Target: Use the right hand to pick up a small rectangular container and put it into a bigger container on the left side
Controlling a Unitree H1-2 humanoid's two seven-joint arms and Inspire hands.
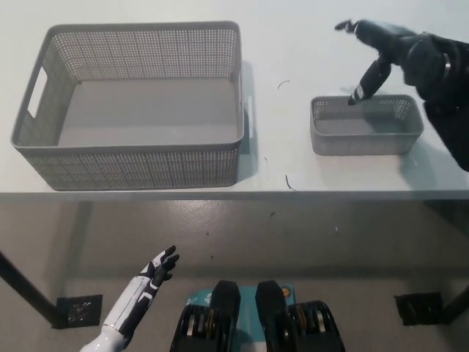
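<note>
The bench (pixel 308 29), white-topped, fills the upper half of the frame. On it at upper left stands the large grey mesh basket (pixel 132 158), with nothing inside. Well apart from it, at centre right, sits the small grey mesh tray (pixel 366 136), the item to be moved; it rests flat on the bench, not lifted.

The black right robot hand (pixel 392 55) hovers at upper right above the tray's far rim, fingers spread, one digit pointing down toward the rim, grasping nothing. The white left robot hand (pixel 150 282) rests at lower left below the bench edge, fingers apart, holding nothing.

Risk assessment: the light tray could slide or tip if one finger presses the far wall before the grip closes. A shallow pinch on thin mesh may slip during carry.
</note>
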